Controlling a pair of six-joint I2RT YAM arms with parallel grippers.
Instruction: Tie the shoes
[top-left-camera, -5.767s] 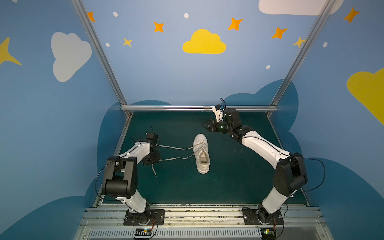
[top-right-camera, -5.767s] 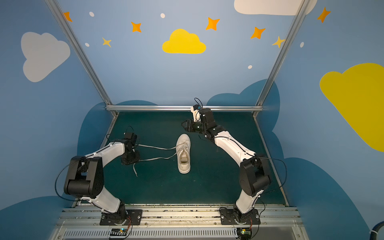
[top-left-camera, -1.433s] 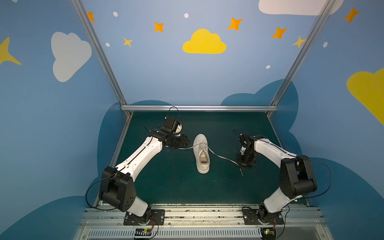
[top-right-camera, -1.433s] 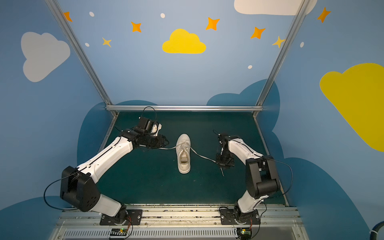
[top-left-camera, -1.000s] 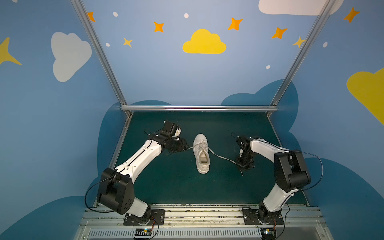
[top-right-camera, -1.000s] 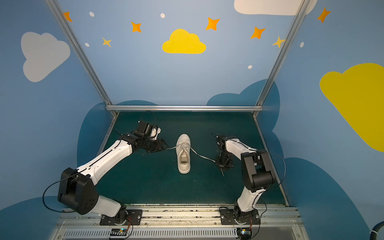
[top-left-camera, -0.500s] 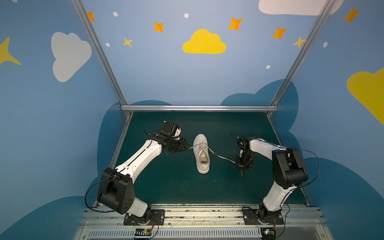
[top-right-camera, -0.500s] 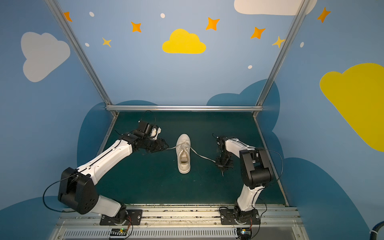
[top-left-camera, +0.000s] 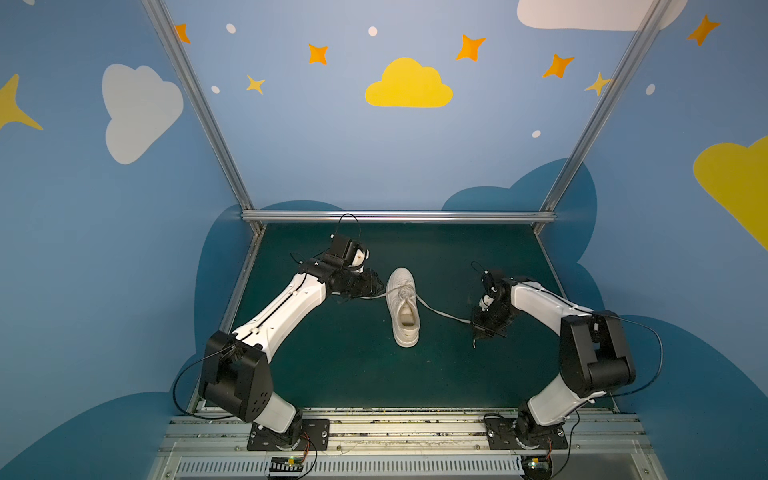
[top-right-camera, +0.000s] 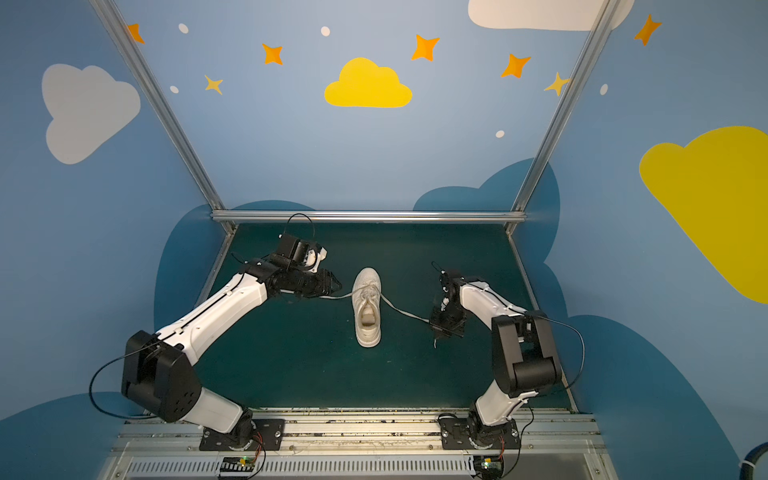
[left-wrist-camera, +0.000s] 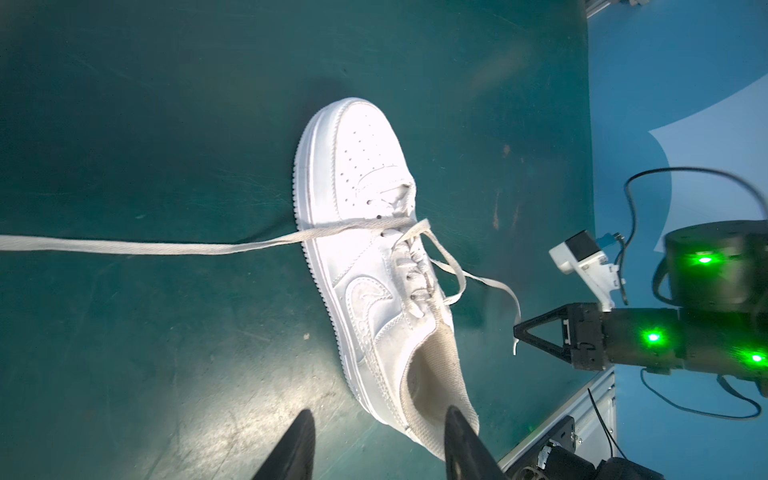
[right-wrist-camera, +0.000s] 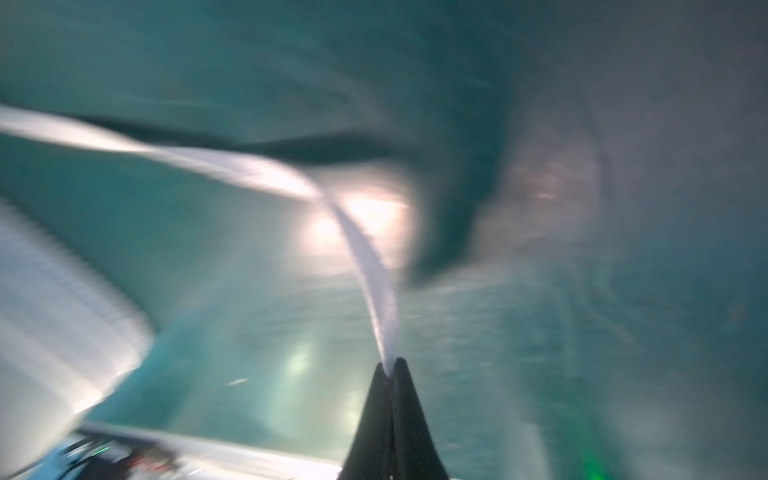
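- Shoe (top-left-camera: 402, 307) stands mid-mat (top-left-camera: 332, 374), toe toward the back wall, heel toward the front rail.
- Left gripper (top-left-camera: 377, 286) hangs just left of the toe; right gripper (top-left-camera: 478, 328) sits well right of the heel.
- Left lace (top-left-camera: 371, 296) runs leftward toward the left gripper.
- Right lace (top-left-camera: 440, 311) stretches rightward into the right gripper, its end dangling just past the jaws.

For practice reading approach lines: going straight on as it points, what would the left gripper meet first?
Most likely the white sneaker, its near side, just beyond the open left gripper; height is unclear.
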